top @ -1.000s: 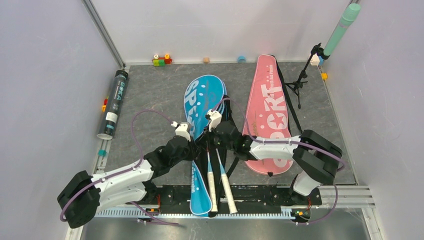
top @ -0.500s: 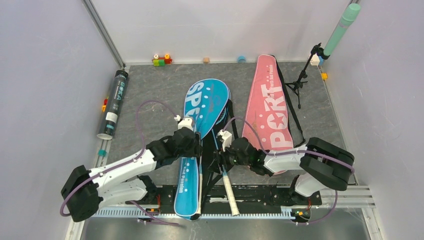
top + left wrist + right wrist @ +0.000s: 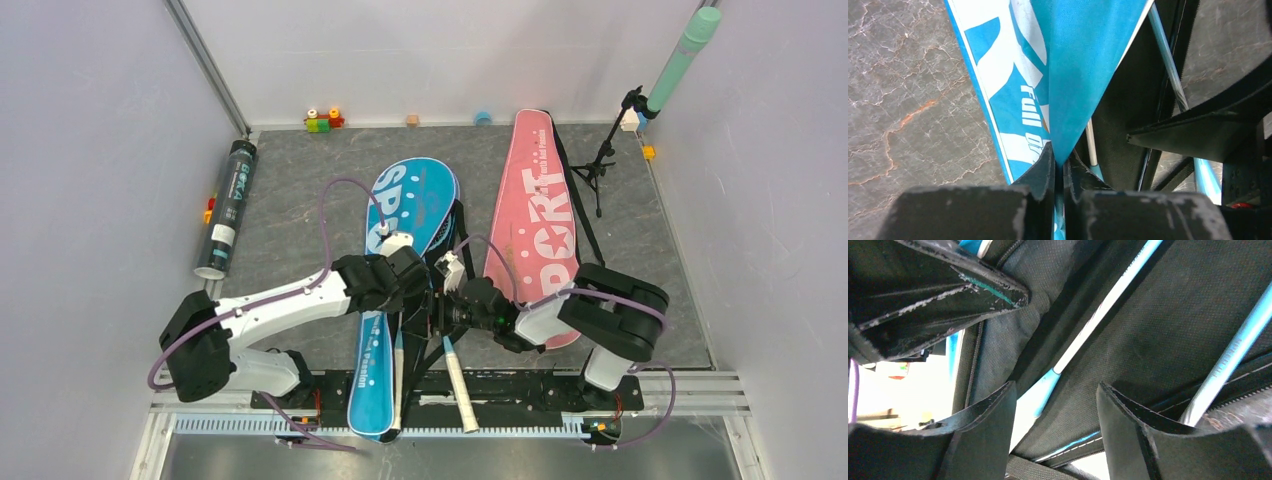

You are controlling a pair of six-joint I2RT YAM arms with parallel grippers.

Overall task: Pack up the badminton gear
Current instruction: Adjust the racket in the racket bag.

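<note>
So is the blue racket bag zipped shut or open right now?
Open: the left gripper pinches the blue bag's flap, baring black lining and racket shafts.

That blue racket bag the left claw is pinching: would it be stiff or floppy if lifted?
Probably floppy: the blue bag folds into a sharp crease where the left gripper pinches its fabric. Likely light too, since one small pinch seems to hold the flap up.
</note>
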